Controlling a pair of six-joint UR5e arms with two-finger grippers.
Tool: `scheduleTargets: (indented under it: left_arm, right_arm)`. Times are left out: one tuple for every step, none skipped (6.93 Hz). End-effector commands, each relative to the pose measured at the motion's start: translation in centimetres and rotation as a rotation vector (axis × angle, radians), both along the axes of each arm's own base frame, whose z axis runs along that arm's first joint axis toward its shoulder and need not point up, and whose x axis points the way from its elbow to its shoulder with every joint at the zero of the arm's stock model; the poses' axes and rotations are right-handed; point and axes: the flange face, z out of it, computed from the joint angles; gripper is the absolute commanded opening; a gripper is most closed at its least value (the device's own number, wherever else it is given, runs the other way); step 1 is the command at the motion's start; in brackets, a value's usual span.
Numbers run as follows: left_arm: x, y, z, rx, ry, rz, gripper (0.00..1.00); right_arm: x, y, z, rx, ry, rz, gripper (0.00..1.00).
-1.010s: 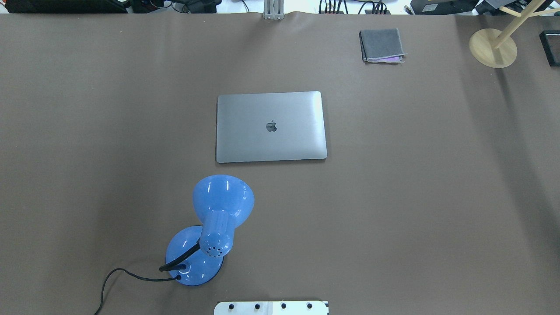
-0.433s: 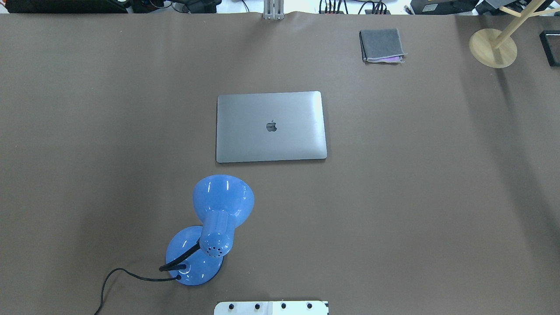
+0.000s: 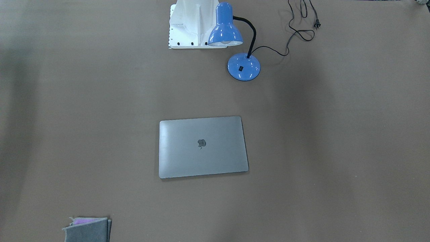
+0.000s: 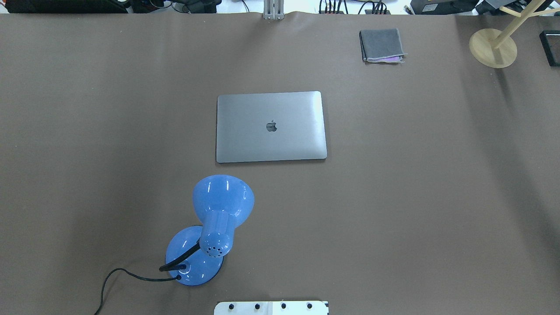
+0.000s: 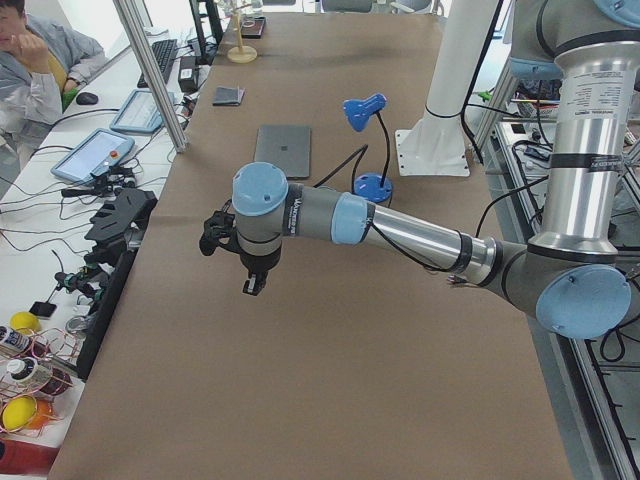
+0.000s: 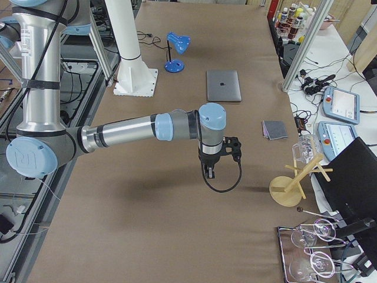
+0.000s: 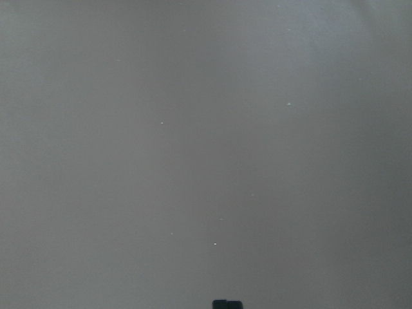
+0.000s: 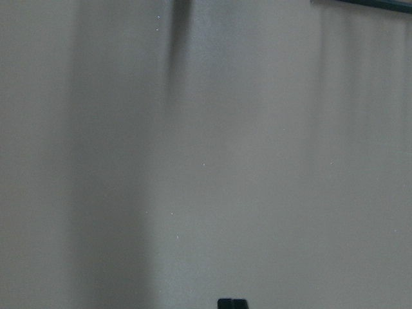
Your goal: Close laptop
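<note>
We see the laptop (image 4: 271, 127) lying flat at the middle of the table (image 4: 415, 197), lid down and logo up. The left claw (image 5: 250, 283) and the right claw (image 6: 211, 171) hang well apart from it toward opposite table ends. Their fingers are closed. A blue lamp (image 4: 218, 210) stands near the laptop.

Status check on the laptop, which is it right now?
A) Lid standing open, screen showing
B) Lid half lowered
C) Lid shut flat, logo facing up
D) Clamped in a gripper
C: the laptop lies with its lid down flat and the apple logo facing up. No screen or keys show in the overhead or front-facing view, and no gripper is near it.
</note>
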Motion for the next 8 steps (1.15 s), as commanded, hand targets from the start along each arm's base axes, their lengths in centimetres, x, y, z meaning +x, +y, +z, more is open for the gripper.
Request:
scheduleTargets:
  left_arm:
    - [-0.01, 0.87, 1.37, -0.029, 0.002, -0.002, 0.0]
    - [-0.03, 0.85, 1.52, -0.031, 0.0, -0.002, 0.0]
    - [0.03, 0.8, 1.24, -0.026, -0.002, -0.002, 0.74]
    - [-0.07, 0.98, 1.41, -0.029, -0.007, -0.005, 0.8]
    - [-0.12, 1.06, 1.4, -0.029, -0.006, -0.006, 0.98]
    - [-0.13, 1.01, 1.42, -0.03, -0.006, -0.006, 0.98]
    - [-0.13, 1.02, 1.27, -0.031, -0.005, -0.009, 0.98]
    - [-0.13, 1.02, 1.34, -0.032, -0.005, -0.009, 0.98]
  right_arm:
    - [-0.29, 0.11, -1.0, -0.023, -0.044, -0.004, 0.0]
    - [-0.29, -0.02, -0.91, -0.025, -0.043, -0.003, 0.21]
    - [-0.3, 0.06, -1.15, -0.022, -0.044, -0.001, 0.91]
    - [-0.3, 0.1, -0.95, -0.031, -0.044, 0.005, 1.0]
    - [-0.3, 0.1, -1.02, -0.03, -0.045, 0.006, 1.0]
    - [-0.3, 0.17, -1.03, -0.029, -0.046, 0.004, 1.0]
    - [-0.3, 0.23, -1.04, -0.027, -0.046, 0.002, 1.0]
    - [-0.3, 0.33, -0.84, -0.027, -0.046, -0.001, 1.0]
